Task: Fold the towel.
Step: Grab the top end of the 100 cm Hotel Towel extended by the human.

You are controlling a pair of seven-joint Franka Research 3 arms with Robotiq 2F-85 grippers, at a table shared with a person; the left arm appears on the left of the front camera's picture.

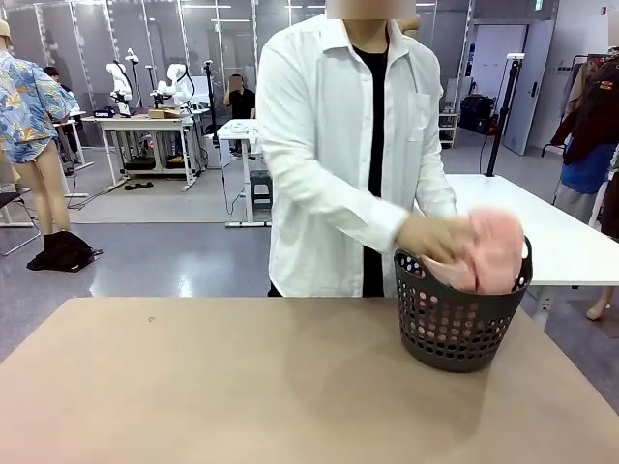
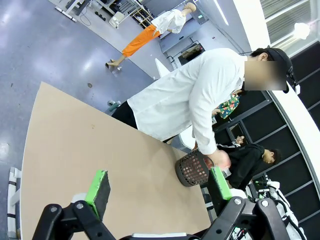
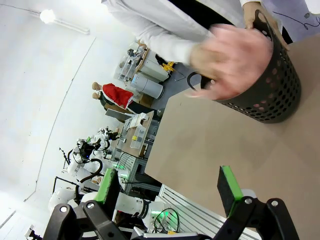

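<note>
Left fingers [image 2: 98,186], right fingers [image 3: 108,183] spread wide, empty; person's hand [image 1: 433,237] on towel [image 1: 498,253] inside black basket [image 1: 455,327], table [image 1: 242,387] far right.

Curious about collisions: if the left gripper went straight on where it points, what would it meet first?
Probably the bare table, which the left gripper faces; the basket sits off to one side. Depth unclear.

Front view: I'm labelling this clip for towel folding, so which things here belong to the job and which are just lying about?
Job:
towel, bunched in the black basket
person's hand on it
table
left gripper and right gripper, both open

Lying about:
white table behind
dark bundle on the floor
</note>
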